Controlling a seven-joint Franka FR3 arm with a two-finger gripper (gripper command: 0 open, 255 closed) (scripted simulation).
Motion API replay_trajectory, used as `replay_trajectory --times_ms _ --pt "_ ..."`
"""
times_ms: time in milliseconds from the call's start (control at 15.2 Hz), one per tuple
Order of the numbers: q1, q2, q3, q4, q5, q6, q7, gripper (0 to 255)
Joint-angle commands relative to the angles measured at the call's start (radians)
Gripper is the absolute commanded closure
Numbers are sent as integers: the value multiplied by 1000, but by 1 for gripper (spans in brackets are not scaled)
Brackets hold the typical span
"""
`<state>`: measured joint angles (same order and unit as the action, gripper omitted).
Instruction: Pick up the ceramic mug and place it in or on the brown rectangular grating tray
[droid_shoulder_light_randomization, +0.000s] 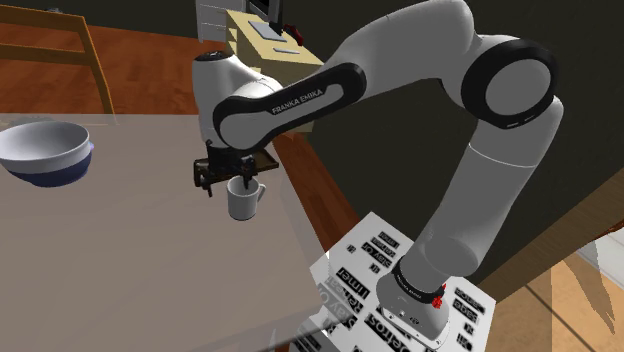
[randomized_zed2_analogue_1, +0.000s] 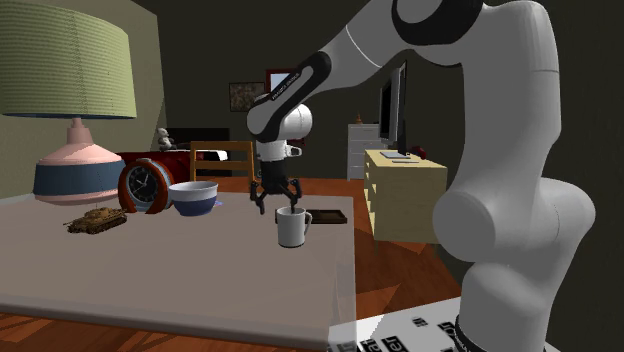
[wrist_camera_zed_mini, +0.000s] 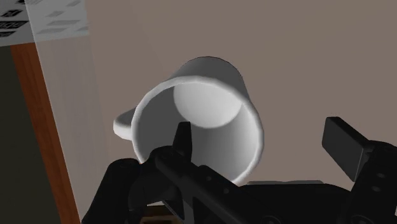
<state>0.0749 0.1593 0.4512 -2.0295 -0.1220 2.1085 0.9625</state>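
The white mug (wrist_camera_zed_mini: 210, 108) is standing near the tabletop's (droid_shoulder_light_randomization: 120, 260) edge, its wall sitting between the gripper's (wrist_camera_zed_mini: 264, 141) 2 spread, unclenched fingers.

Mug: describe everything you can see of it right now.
The mug is plain white and smooth, with one loop handle and an empty inside. It stands upright on the grey-brown table, near its edge, beside the dark tray. The open gripper straddles its wall, one finger inside, one outside; contact cannot be told.
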Motion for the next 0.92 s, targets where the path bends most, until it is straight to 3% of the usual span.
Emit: replay_trajectory --times_ms 0,660,726,858 --pt "0 10 -3 -13 -7 23 3 0" --pt "1 27 -5 -30 -18 54 11 0" --pt "1 27 -5 -30 -18 54 11 255" --pt "1 27 -5 -30 -18 54 11 255"
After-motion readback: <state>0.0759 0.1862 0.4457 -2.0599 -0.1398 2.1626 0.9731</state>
